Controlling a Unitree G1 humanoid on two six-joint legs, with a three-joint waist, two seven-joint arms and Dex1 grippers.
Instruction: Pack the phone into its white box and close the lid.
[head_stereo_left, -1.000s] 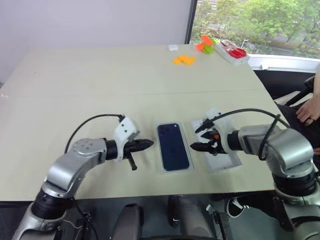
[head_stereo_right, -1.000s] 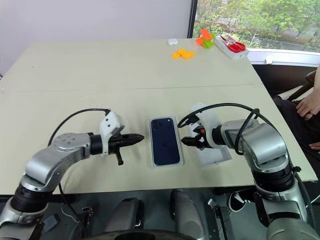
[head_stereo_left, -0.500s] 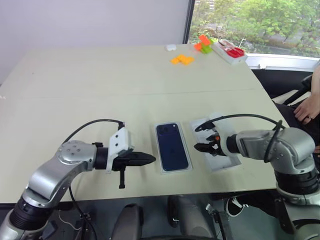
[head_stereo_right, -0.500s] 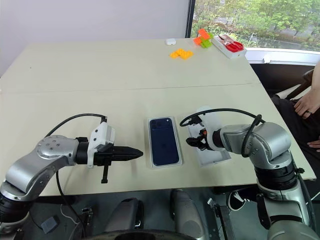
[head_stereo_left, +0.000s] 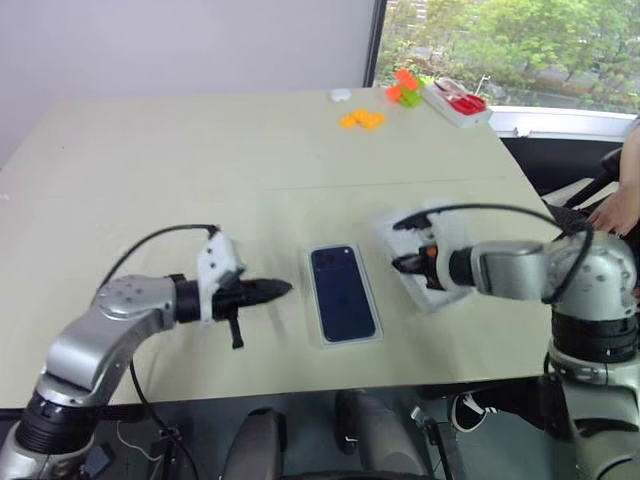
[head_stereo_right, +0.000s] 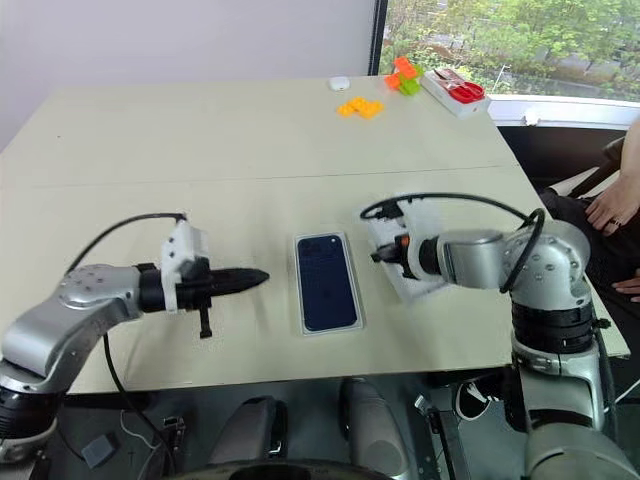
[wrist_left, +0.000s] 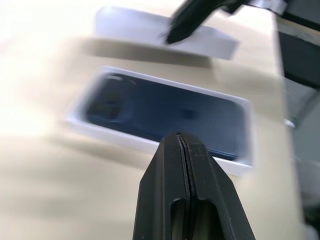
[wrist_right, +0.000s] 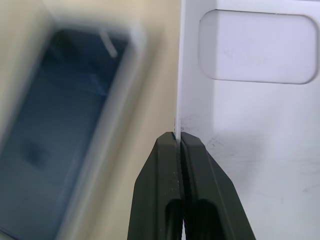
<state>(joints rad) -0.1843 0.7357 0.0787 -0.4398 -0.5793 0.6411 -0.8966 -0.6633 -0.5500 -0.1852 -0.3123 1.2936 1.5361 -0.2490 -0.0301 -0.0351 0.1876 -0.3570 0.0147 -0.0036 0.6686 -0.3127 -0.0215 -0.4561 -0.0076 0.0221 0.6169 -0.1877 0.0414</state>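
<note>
- the phone (head_stereo_left: 343, 293) lies face down inside the white box (head_stereo_left: 372, 338), flat on the surface (head_stereo_left: 200, 180) between the 2 arms, so the packing step looks done.
- the lid (wrist_right: 260, 140) is off the box, just beside it on the robot's right; the right wrist view shows its plain white inside with a rounded recess.
- the right gripper (wrist_right: 178, 142) is pressed together on the lid's thin side wall, the edge nearest the box, pinching it between the fingertips.
- in the left eye view the lid appears tilted and partly off the surface at the right gripper (head_stereo_left: 403, 265), though blur makes it hard to tell how far.
- the left gripper (head_stereo_left: 282, 289) hovers near the box's other side, fingers pressed together on nothing, not touching the box.
- left to do, as i judge it: turn the lid over so its open side faces down, line it up over the box and press it on.
- far across the surface sit coloured blocks (head_stereo_left: 366, 119) and a red-and-white tray (head_stereo_left: 460, 103), no part of this.
</note>
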